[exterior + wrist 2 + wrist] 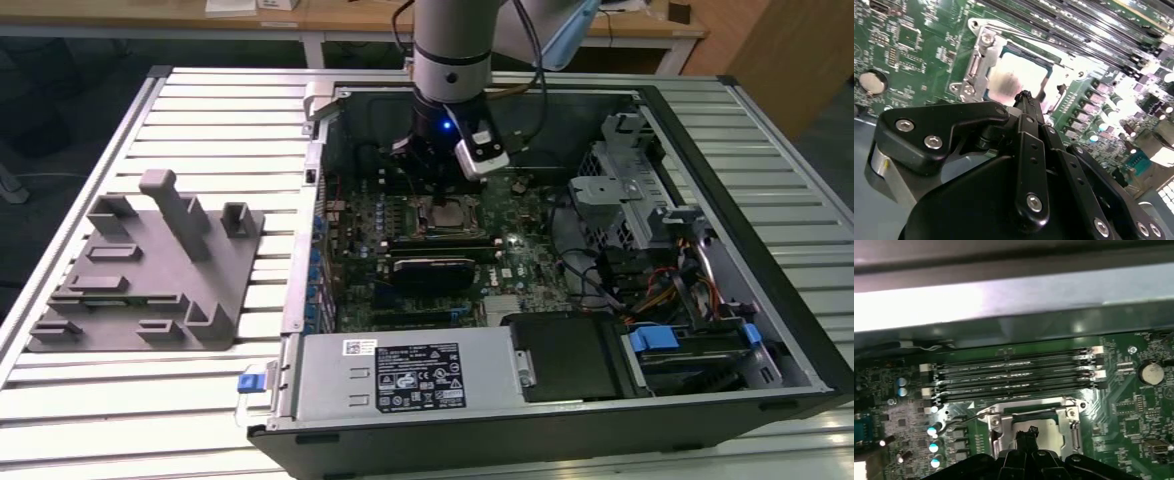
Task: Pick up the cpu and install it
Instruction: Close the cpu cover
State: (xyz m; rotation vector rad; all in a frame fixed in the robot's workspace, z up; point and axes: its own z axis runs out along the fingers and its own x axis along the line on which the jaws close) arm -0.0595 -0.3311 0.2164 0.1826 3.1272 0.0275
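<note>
One cpu lies seated in the one socket frame; one claw, clenched on nothing, sits just above it; four memory slots run beside.

A pale slatted metal table stood on a dark floor. Behind it was a wooden desk with white legs.

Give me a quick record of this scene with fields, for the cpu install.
place: open computer case on a slatted table
cpu: lying within the socket's metal frame on the motherboard
hand: inside the case, tip at the cpu's top; contact unclear
grey fixture: on the table, at the exterior view's left
</note>
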